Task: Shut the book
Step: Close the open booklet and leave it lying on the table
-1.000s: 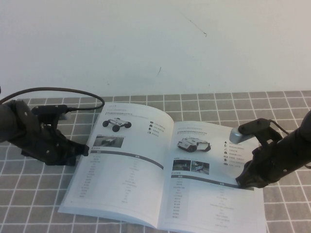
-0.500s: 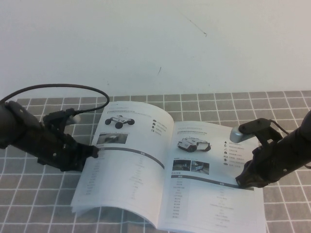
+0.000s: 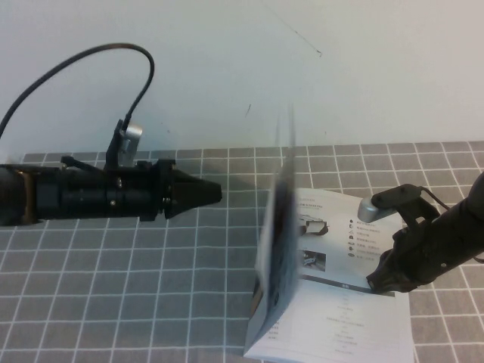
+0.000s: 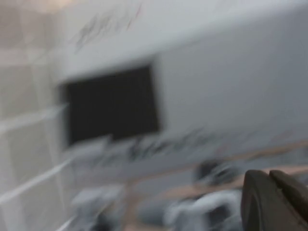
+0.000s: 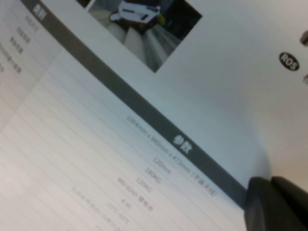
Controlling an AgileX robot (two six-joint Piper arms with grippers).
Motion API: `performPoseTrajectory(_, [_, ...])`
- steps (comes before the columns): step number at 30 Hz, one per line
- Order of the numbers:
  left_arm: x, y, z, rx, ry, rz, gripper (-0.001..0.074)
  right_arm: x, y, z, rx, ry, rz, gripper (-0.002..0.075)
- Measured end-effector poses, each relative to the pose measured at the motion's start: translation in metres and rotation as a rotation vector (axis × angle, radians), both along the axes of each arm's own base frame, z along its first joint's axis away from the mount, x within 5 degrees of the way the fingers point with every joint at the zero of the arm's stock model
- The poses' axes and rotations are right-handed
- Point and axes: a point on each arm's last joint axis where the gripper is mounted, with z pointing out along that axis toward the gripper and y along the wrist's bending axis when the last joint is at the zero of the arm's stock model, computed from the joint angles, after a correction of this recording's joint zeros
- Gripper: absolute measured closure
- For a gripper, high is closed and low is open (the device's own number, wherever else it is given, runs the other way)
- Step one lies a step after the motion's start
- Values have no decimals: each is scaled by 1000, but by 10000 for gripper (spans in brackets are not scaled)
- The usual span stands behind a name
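The book lies at the right of the table, its right page flat and its left half standing nearly upright, blurred as it swings. My left gripper is shut and empty, stretched out level to the left of the raised pages, apart from them. In the left wrist view its fingers meet in front of a blurred printed page. My right gripper is shut and presses its tip on the right page's outer edge. In the right wrist view the right gripper rests on the page by a dark banner.
A grey checked cloth covers the table, with a white wall behind it. The left arm's black cable loops up above the arm. The book's lower right corner reaches the table's front edge.
The left half of the book has risen from flat to nearly upright, swinging rightwards. The left arm has lifted and stretched out to the right. The right arm has not moved.
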Motion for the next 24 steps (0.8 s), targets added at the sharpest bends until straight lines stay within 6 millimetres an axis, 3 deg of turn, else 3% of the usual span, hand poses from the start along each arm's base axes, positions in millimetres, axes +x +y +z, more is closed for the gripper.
performPoseTrajectory(9, [-5,-28,10,-100,-58,-44,739,-7,-5,18,-46,-36,76,729])
performPoseTrajectory(12, [-10,-40,9,-90,-72,-91,739,-15,-10,51,-72,-88,79,729])
performPoseTrajectory(17, [-15,-43,19,-68,-134,-113,739,-40,-22,126,-76,-259,31,729])
performPoseTrajectory(24, [-28,-25,66,220,-349,-49,739,-88,-36,214,-21,-531,16,729])
